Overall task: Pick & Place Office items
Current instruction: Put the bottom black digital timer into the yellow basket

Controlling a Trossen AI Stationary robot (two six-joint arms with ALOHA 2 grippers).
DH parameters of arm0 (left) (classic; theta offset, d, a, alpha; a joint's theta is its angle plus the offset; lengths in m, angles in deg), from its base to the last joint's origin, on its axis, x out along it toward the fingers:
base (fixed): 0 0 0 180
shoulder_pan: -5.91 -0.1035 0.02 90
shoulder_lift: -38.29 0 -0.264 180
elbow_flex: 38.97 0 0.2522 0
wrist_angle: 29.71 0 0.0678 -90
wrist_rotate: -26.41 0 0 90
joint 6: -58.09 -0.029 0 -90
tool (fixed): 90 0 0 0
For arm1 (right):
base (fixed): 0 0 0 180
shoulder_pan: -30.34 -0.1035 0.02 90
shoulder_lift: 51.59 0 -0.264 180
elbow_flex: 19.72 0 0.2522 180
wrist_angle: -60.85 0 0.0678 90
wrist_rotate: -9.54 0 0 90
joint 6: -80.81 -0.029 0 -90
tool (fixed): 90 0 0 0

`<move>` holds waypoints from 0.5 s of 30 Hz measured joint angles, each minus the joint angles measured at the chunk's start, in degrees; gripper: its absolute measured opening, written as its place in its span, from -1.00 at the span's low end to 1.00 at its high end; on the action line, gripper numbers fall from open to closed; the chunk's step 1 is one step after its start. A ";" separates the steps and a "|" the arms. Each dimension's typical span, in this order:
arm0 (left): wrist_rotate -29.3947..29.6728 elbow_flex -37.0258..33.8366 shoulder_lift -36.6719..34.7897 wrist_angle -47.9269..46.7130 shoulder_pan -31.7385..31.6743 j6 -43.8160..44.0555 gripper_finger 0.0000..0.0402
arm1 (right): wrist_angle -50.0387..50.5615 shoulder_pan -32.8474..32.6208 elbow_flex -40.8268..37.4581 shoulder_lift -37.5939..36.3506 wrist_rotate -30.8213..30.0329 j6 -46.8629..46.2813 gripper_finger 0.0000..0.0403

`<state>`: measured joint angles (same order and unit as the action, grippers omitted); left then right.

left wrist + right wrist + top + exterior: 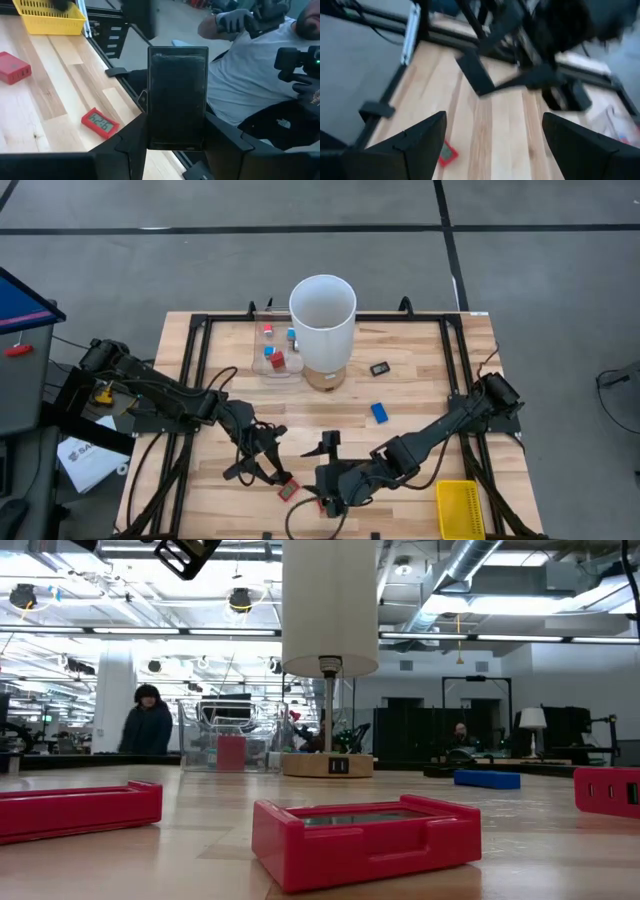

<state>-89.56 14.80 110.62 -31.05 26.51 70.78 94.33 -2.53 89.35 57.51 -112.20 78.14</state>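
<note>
Black flat piece being gripped by left pincer at table's six o'clock, right pincer being held wide beside it.

I am holding a black flat piece between my left gripper's dark fingers. A red piece with a dark centre is lying near me on the pale striped wooden table. A blue piece and a black one are showing to the right of the white cylinder. A yellow mesh basket is sitting at the near right.
</note>
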 joint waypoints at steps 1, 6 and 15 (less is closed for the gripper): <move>0.00 0.00 0.02 0.22 0.00 0.02 -0.23 | -1.33 -0.21 0.00 0.00 0.00 0.99 0.60; -0.02 0.00 0.02 0.93 0.00 0.02 -0.23 | -4.31 -0.38 -0.08 1.10 0.49 3.74 0.60; -0.02 0.00 0.02 1.28 0.00 0.04 -0.23 | -9.58 0.66 0.20 2.59 2.15 7.41 0.60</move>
<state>-89.59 14.80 110.65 -29.77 26.51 70.82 84.75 -1.87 89.55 60.10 -110.05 85.55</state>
